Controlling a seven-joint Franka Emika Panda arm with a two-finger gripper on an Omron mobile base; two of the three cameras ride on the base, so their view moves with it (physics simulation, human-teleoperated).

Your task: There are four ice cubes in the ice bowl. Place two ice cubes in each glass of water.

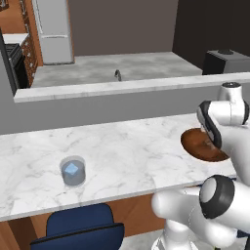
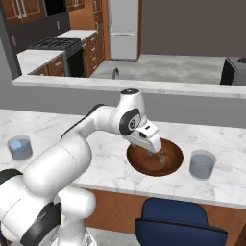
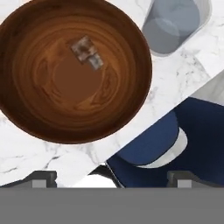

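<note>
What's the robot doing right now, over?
Gripper open, empty, above the ice bowl. Ice cubes in the bowl, one cube in far glass. Near glass without ice. Nothing blocking.

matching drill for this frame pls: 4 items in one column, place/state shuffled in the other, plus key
1. ice bowl
2. left glass
3. right glass
4. gripper

A. jaws open, above the bowl
B. beside the bowl, near the counter edge
C. alone on the counter, pale-blue ice inside
D. brown, ice cubes on its floor

Pairs: 1-D, 2-C, 3-B, 4-A
</note>
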